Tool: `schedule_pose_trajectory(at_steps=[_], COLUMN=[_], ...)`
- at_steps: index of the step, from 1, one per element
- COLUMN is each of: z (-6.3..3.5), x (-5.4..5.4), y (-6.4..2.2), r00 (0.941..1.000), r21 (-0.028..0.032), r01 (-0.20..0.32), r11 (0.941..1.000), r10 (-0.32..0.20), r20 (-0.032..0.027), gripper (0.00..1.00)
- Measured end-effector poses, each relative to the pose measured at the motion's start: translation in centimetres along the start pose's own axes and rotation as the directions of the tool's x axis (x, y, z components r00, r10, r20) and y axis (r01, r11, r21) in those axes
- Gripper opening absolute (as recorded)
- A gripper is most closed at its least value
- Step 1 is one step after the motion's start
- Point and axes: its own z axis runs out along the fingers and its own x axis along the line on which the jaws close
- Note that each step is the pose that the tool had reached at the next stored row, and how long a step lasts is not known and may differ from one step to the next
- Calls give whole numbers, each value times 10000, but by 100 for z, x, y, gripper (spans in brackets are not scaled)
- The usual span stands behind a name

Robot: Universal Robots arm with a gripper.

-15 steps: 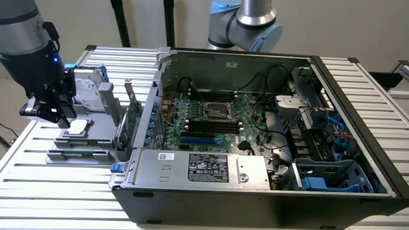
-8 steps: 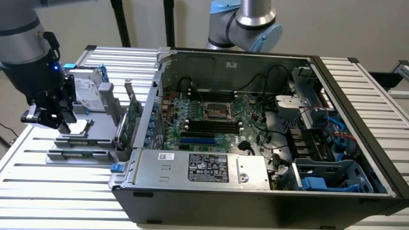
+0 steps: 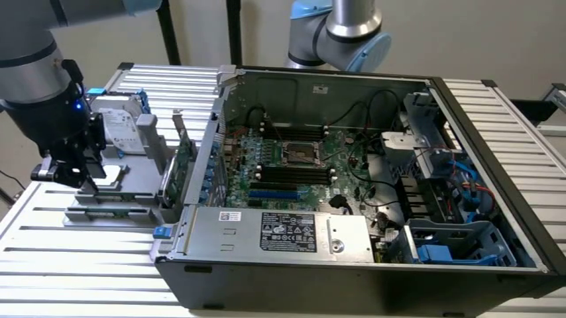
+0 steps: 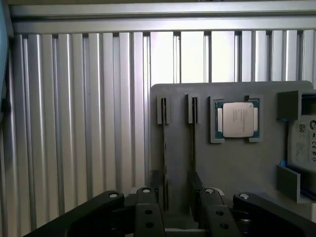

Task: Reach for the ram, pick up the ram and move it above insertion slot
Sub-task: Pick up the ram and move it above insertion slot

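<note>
The ram (image 4: 164,148) is a thin stick seen edge-on, standing in a slot of a grey holder plate (image 4: 232,168). A second like stick (image 4: 193,143) stands in the slot beside it. My gripper (image 4: 177,205) hangs over the near end of the two sticks, open, with its black fingers (image 4: 148,215) apart and nothing between them. In the exterior view the gripper (image 3: 75,173) is above the grey holder (image 3: 115,192), at the left of the open computer case. The dark insertion slots (image 3: 292,175) lie on the green motherboard inside the case.
A processor chip (image 4: 237,120) and a hard drive (image 4: 303,143) sit on the same holder. An upright green expansion card (image 3: 183,159) stands between holder and case wall (image 3: 208,165). A second arm (image 3: 340,33) rises behind the case. The table is ribbed aluminium (image 3: 79,265).
</note>
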Motion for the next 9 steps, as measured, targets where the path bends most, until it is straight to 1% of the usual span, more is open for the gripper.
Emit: schedule_pose_trajectory(at_steps=[9], z=[165], x=[127], y=[-8], r00=[10000], r21=[1], r01=[5], r11=[10000], r10=[-5], r20=[1], gripper=[36])
